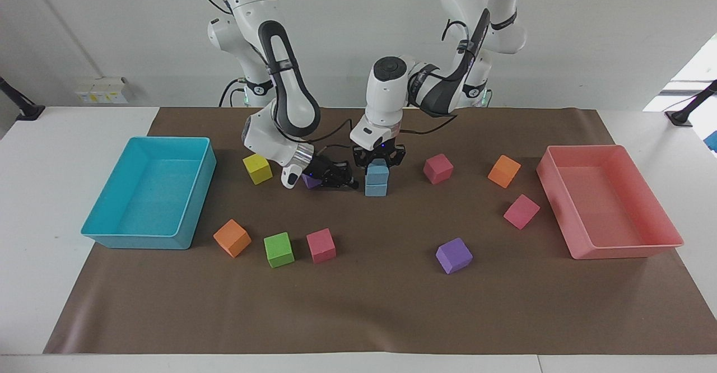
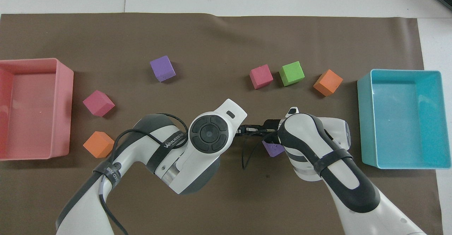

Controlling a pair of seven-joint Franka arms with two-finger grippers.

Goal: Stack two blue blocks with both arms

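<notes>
The facing view shows the blue blocks [image 1: 376, 181] stacked mid-table, the left hand [image 1: 378, 163] clamped on the upper one; overhead, arms hide them. The right hand [image 1: 343, 180], fingers together, sits beside the stack.

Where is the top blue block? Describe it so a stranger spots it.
Midway between the turquoise tray and pink tray, two light-blue cubes stand stacked. Take the upper blue block, the only cube off the mat, clamped by the left gripper.
</notes>
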